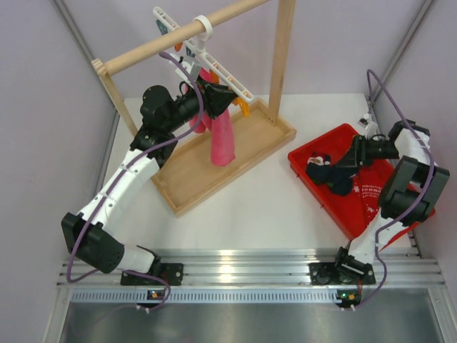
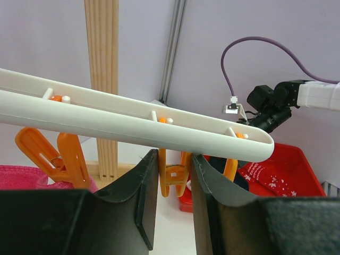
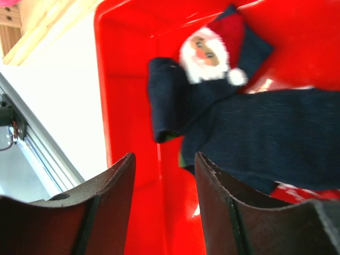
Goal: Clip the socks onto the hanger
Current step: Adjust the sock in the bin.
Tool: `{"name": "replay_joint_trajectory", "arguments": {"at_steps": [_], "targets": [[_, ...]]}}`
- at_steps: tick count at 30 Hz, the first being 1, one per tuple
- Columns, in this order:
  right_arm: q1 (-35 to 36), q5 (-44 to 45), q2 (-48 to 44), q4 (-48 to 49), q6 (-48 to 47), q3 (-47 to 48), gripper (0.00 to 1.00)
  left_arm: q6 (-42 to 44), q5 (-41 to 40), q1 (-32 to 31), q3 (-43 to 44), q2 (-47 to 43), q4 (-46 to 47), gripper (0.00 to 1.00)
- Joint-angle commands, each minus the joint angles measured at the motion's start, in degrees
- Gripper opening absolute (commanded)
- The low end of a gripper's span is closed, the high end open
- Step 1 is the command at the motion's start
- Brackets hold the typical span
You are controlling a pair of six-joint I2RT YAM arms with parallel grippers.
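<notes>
The white hanger (image 1: pixel 214 64) hangs by its ring from the wooden rail (image 1: pixel 193 32), with its bar (image 2: pixel 133 127) running across the left wrist view. My left gripper (image 1: pixel 227 96) (image 2: pixel 174 159) is just under the bar, shut on an orange clip (image 2: pixel 174 172). Dark navy socks (image 1: pixel 328 171) (image 3: pixel 255 133) lie heaped in the red tray (image 1: pixel 357 214), one showing a Santa face (image 3: pixel 212 50). Low over the tray floor, my right gripper (image 1: pixel 341 168) (image 3: pixel 164 159) stands open beside the socks. Nothing is between its fingers.
A long pink cloth (image 1: pixel 222 139) hangs from the hanger over the wooden base tray (image 1: pixel 214 171). Another orange clip (image 2: pixel 53 156) hangs further left on the bar. The frame's upright post (image 1: pixel 282 57) stands behind, and the red tray's wall (image 3: pixel 127 79) is left of the socks.
</notes>
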Motion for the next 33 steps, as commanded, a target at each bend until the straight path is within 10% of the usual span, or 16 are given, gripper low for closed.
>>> {"name": "replay_joint_trajectory", "arguments": {"at_steps": [1,17,24,33], "targets": [[2.6,1.2,-4.7,6.7,4.5,-3.5,0.48,-0.1,1.0,-0.1,-0.5,-1.1,-1.4,0.00],[10.0,5.9,-4.5,19.0,18.7,-9.7,0.52,-0.3,0.6,-0.1,-0.6,-1.2,-1.5,0.00],[9.9,3.4,-5.0,20.0,20.4,-7.9,0.01,-0.3,0.6,-0.1,-0.7,-1.2,-1.5,0.00],[2.5,5.5,-14.9,22.4,13.1,-3.2,0.00,-0.4,0.8,-0.1,-0.9,-1.4,-1.5,0.00]]}}
